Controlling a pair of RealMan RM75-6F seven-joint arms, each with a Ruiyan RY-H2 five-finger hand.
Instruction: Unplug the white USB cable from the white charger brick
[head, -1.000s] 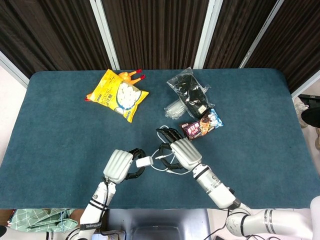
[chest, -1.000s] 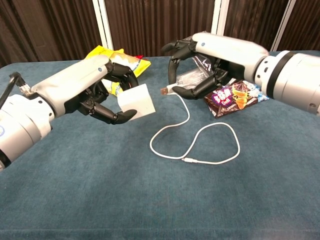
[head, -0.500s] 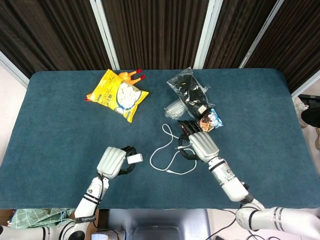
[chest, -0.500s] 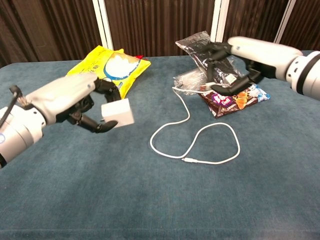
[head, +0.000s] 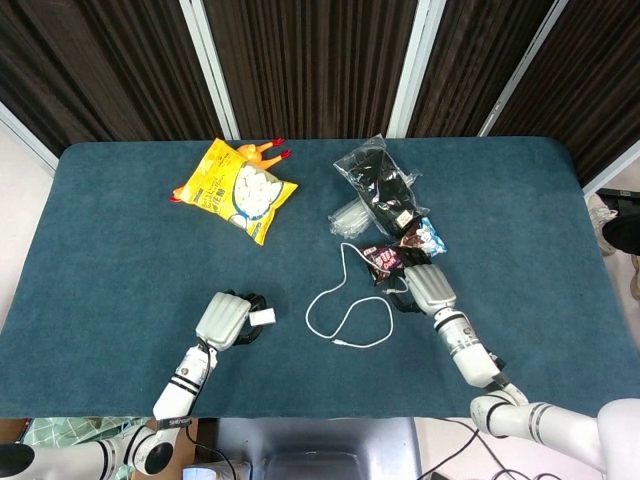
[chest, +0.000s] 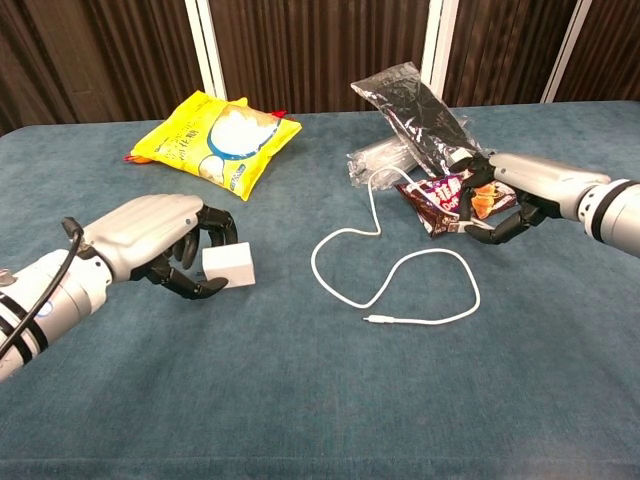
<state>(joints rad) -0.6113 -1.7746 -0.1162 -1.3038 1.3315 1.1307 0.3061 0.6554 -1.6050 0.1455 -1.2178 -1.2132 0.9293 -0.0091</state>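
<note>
Bright, even overhead light; soft faint shadows on the tabletop (chest: 300, 400), glare on plastic wrappers (chest: 410, 110), sharp focus throughout.

Matt, felt-like teal cloth covers the table (chest: 300, 400); glossy crinkled yellow snack bag (chest: 222, 135); smooth white plastic charger brick (chest: 229, 267); shiny clear plastic bag (chest: 415, 110).

Two cameras, one table (head: 120, 260)

Your head view looks steeply down from high above the near edge, taking in the whole tabletop and the curtains behind. Your chest view sits low and close, facing straight across toward those curtains. Both share the middle with the cable (chest: 400, 270) and snack bags.
</note>
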